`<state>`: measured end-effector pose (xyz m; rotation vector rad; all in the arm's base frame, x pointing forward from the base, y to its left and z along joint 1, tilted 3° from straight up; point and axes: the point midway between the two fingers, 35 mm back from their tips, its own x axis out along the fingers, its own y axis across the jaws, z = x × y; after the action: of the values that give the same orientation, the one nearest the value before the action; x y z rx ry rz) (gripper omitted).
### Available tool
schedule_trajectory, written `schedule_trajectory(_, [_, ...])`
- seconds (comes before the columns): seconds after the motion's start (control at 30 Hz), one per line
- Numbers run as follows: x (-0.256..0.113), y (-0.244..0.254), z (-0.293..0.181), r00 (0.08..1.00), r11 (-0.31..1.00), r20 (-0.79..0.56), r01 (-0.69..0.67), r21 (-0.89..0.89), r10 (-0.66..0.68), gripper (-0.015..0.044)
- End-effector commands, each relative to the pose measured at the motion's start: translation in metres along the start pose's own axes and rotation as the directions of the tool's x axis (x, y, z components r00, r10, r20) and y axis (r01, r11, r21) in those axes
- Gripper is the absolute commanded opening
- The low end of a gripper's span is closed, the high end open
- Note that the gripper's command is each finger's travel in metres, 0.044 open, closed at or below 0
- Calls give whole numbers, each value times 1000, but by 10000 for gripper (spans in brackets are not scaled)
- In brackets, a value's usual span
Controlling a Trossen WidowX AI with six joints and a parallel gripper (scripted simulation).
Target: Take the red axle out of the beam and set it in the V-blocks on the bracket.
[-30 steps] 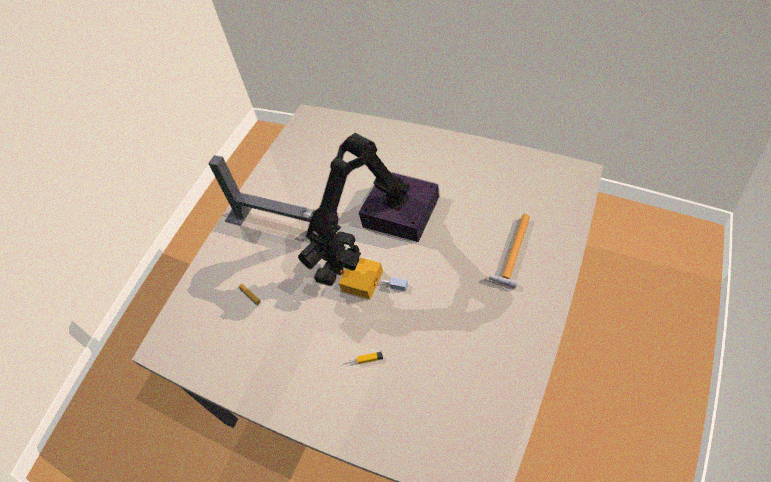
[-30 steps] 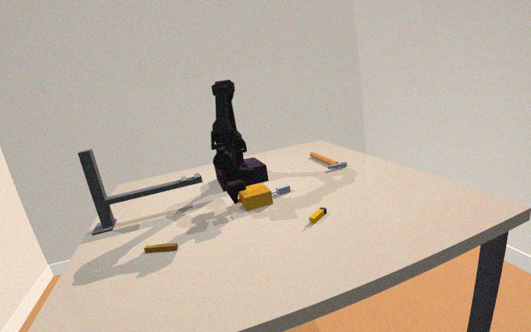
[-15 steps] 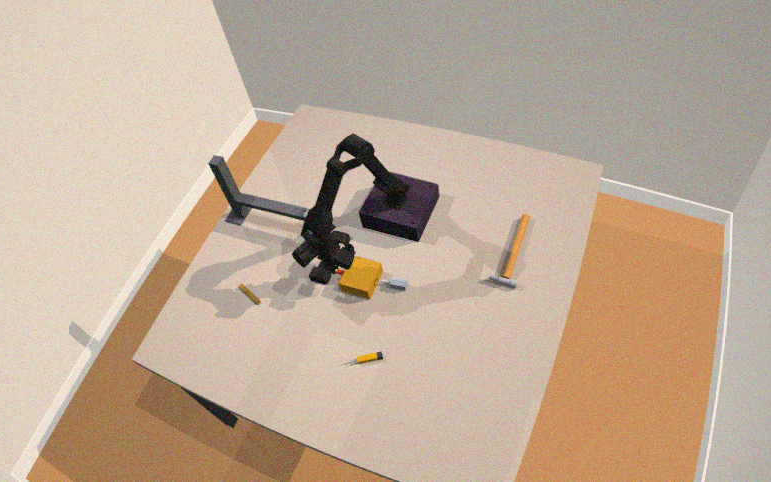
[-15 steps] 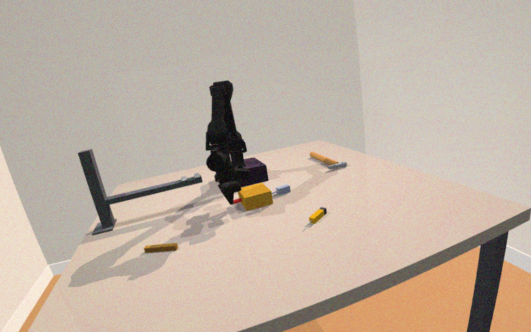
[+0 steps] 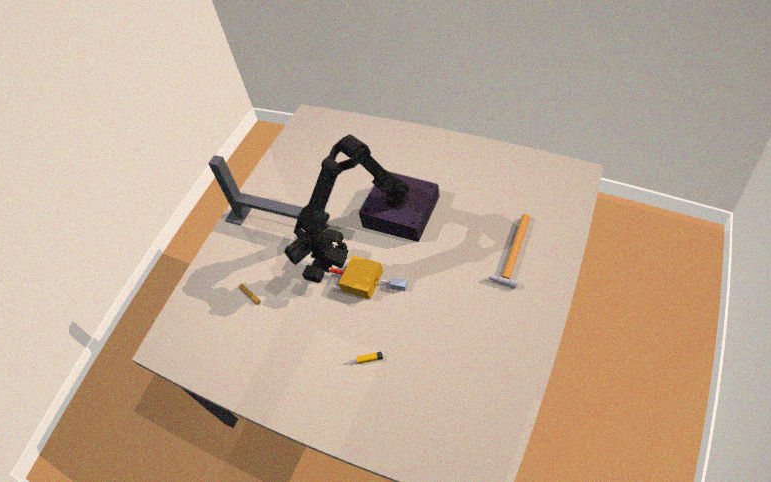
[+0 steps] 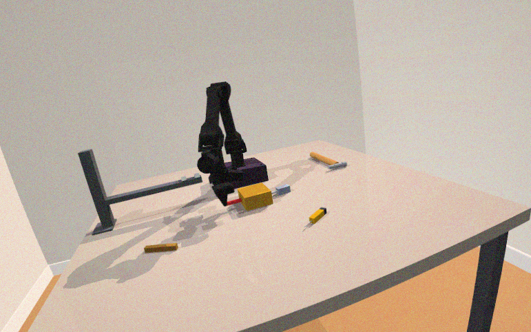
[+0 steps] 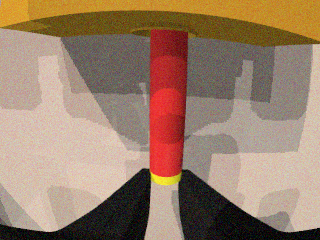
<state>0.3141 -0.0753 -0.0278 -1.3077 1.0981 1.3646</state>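
Seen from above, with the yellow beam (image 5: 359,276) (image 6: 255,196) (image 7: 165,17) as the centre of the clock, a pale tabletop (image 5: 436,359) (image 6: 300,264) fills the middle of a plain-walled room with an orange-brown floor (image 5: 645,329) (image 6: 436,293). At ten o'clock rises the post of a dark grey bracket (image 5: 268,205) (image 6: 147,193), whose level bar reaches inward; the exterior view shows small pale V-blocks (image 6: 196,175) near its end. The arm (image 5: 321,191) (image 6: 213,107) stands on a dark purple base (image 5: 427,194) (image 6: 261,171) at one o'clock. A hammer (image 5: 516,248) (image 6: 325,159) with an orange handle lies near three o'clock, a yellow-handled tool (image 5: 369,358) (image 6: 317,215) at six, and a short brown bar (image 5: 249,293) (image 6: 160,247) at nine. A small blue-grey block (image 5: 399,284) (image 6: 283,189) sits just beside the beam at three o'clock.

Close to the beam, at nine o'clock, the narrowed jaws grip the red axle (image 5: 336,271) (image 6: 233,201) (image 7: 167,100) by its yellow-banded tip. Its other end meets the round hole in the beam; how deep it reaches is hidden.
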Motion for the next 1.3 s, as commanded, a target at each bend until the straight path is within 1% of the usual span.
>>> schedule_trajectory(0.0, [0, -1, -8, 1000, 1000, -5, -1, 0, 1, 0])
schedule_trajectory(0.87, [-3, 3, -50, 1000, 1000, -9, -4, -1, 4, 0])
schedule_trajectory(1.03, [-2, 3, -51, 1000, 1000, -9, -4, -1, 4, 0])
schedule_trajectory(1.27, [7, 2, -51, 1000, 1000, -9, -4, -1, 4, 0])
